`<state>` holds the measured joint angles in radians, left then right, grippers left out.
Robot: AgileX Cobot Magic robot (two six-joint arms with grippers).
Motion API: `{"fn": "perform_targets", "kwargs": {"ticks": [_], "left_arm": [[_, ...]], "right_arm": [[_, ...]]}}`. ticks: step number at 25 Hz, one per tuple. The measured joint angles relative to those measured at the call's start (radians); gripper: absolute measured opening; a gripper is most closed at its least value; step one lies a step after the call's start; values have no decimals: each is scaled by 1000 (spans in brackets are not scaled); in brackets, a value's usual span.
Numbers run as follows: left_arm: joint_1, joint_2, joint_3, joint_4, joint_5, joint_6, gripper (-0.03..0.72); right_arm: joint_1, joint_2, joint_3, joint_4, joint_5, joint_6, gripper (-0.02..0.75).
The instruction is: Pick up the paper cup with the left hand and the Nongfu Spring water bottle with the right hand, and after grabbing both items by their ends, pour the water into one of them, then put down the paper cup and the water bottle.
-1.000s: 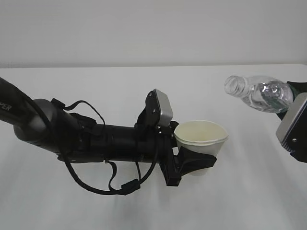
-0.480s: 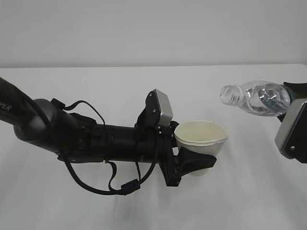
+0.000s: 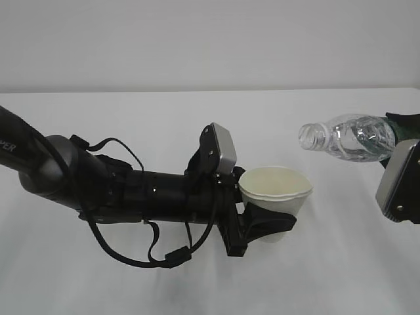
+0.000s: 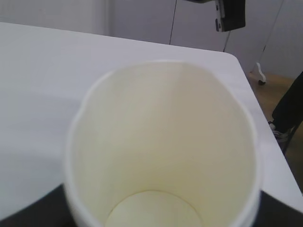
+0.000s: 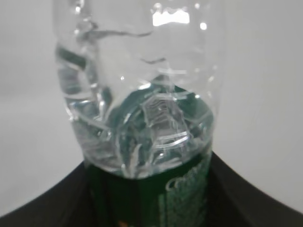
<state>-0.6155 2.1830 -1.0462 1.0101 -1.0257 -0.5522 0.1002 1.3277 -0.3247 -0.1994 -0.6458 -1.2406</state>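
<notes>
White table (image 3: 341, 262); bottle (image 3: 351, 136) base cropped

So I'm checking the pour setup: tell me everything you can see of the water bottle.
The Nongfu Spring water bottle is small, clear, ribbed plastic with a dark green label band and an open, capless threaded neck. It lies almost level in the air, mouth leftward, up and right of the paper cup, apart from it. The right hand grips its labelled end.

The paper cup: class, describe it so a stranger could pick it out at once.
On the white table, follow the cabled black arm to its claw. It grips the paper cup: short, white, cream inside and opaque, unlike the clear water bottle tilted at right.
</notes>
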Motion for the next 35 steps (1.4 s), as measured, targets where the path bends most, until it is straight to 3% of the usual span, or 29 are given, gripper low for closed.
{"fn": "perform_targets", "kwargs": {"ticks": [35], "left_arm": [[-23, 0, 0, 37, -33, -23, 418]], "right_arm": [[0, 0, 0, -18, -21, -141, 407]]}}
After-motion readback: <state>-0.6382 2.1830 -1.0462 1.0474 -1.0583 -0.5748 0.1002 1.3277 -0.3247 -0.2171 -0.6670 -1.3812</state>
